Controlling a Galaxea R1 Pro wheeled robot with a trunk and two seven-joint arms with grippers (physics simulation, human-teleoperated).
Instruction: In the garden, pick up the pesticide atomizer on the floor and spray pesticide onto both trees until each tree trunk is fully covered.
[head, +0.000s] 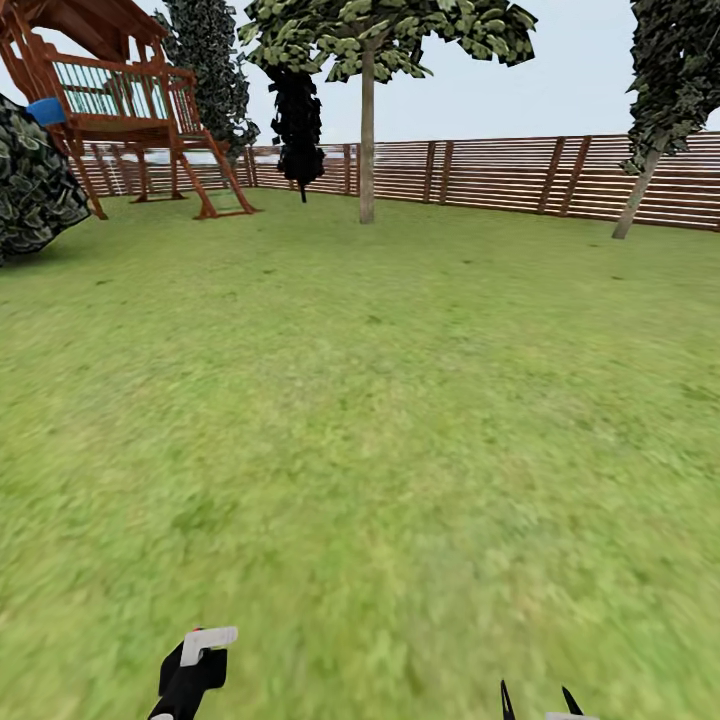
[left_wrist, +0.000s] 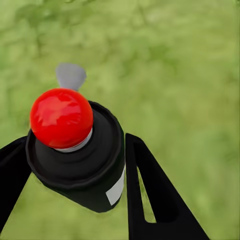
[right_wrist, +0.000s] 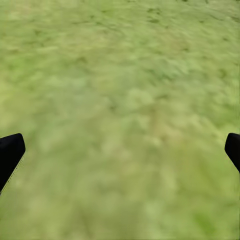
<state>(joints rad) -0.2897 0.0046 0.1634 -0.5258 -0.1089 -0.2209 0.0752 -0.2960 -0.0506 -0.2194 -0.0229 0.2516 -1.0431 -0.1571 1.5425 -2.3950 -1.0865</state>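
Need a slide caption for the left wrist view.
Left gripper clamps the black pesticide atomizer, its red cap toward the camera, over blurred green lawn.

Atomizer (left_wrist: 80, 155) is black with a shiny red cap and a whitish label – lawn (head: 400, 400) is blotchy green, fence (head: 500, 175) brown slats, far-left playset (head: 130, 110) reddish-brown.

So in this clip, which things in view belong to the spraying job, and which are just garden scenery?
Belongs to the job:
- pesticide atomizer, clamped in the left tool
- straight tree trunk ahead
- leaning tree trunk to the right
- grass floor

Just scenery:
- wooden play tower
- slatted fence
- dark bush
- right tool, open
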